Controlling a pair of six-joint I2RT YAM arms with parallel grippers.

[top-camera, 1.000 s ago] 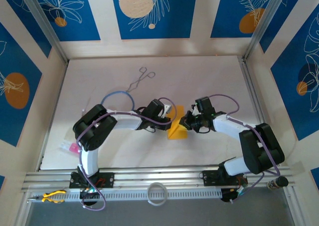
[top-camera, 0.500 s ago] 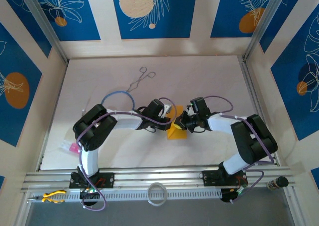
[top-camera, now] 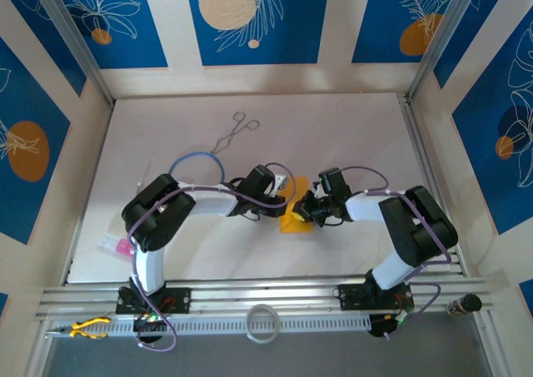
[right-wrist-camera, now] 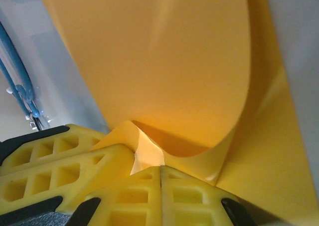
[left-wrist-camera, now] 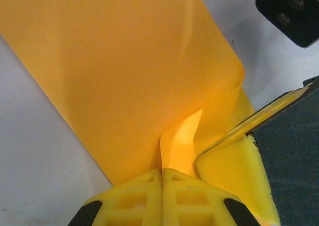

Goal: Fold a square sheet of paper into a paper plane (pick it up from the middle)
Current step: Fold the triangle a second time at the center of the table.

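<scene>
While it was judged to be in the middle of an early fold, the square sheet of paper (top-camera: 296, 220) was pictured near the middle of the surface (top-camera: 358, 136), between the two arms. It was partly lifted and bowed into a soft curve rather than lying flat. No pointed dart shape had been formed in it.

From the left wrist, the left jaws were seen pressed together on a small upturned flap at the sheet's edge. From the right wrist, the right jaws were likewise seen clamped on a raised tuck of the same sheet, with the paper curling over above them. The left arm's yellow pads (right-wrist-camera: 60, 161) were shown just beside that grip.

Two pinches set so near each other were taken to serve one purpose: one side could be anchored while the other was carried across, so that a crease could be laid true. Thin paper held this way was thought liable to tear or slip.

Farther out, a blue cable loop (top-camera: 198, 162) and metal forceps (top-camera: 235, 133) were left well apart from the work. A small pink slip (top-camera: 123, 247) was left by the surface's left edge.
</scene>
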